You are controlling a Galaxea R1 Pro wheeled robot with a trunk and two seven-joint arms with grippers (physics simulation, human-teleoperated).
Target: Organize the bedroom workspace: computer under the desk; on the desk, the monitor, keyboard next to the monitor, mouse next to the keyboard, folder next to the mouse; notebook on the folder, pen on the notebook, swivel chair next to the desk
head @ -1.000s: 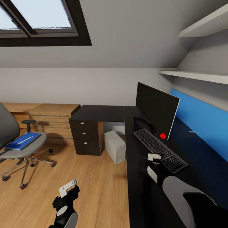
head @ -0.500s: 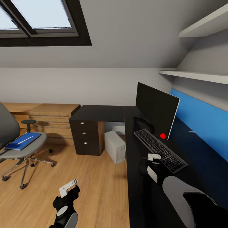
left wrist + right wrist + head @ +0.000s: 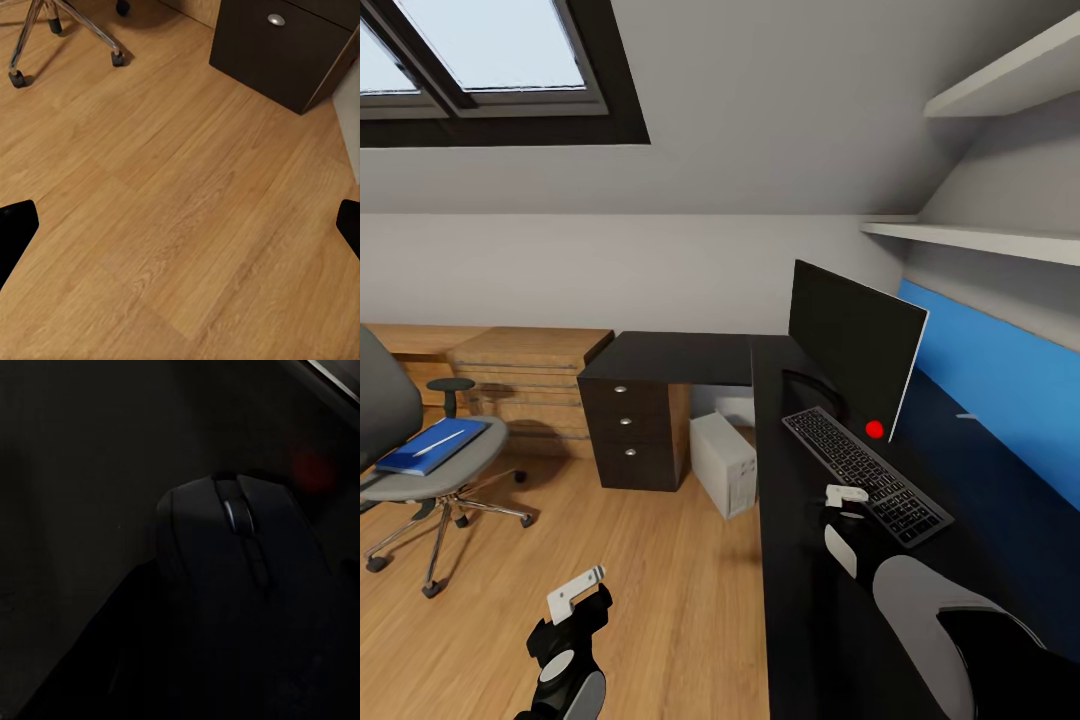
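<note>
**Inspector:** One item is in hand: the mouse [image 3: 232,585]. The right wrist view has it close under the camera, wheel uppermost, on or just above the black desk [image 3: 800,600]. The picture is very dark, so I cannot tell whether it rests on the top or hangs clear of it.

**Operator:** And the grip?

**Inspector:** The right gripper [image 3: 847,510] sits low over the desk, just beside the near end of the keyboard [image 3: 865,474]. Whether its claw is closed on the mouse or spread around it cannot be told from either view. The left gripper [image 3: 575,600] hangs over the wooden floor [image 3: 180,225] with its claw spread wide and nothing in it.

**Operator:** What does a good placement need?

**Inspector:** In my judgement, set the mouse flat beside the keyboard's near end, not touching it, and away from the desk edge. Open the claw only once the mouse bears fully on the top, then lift straight up so it is not dragged.

**Operator:** The surroundings?

**Inspector:** The monitor [image 3: 855,345] stands behind the keyboard; the computer [image 3: 723,463] is under the desk. Bare desk nearer the robot should stay free for the folder [image 3: 432,447], which lies on the swivel chair [image 3: 435,475], well apart.
</note>
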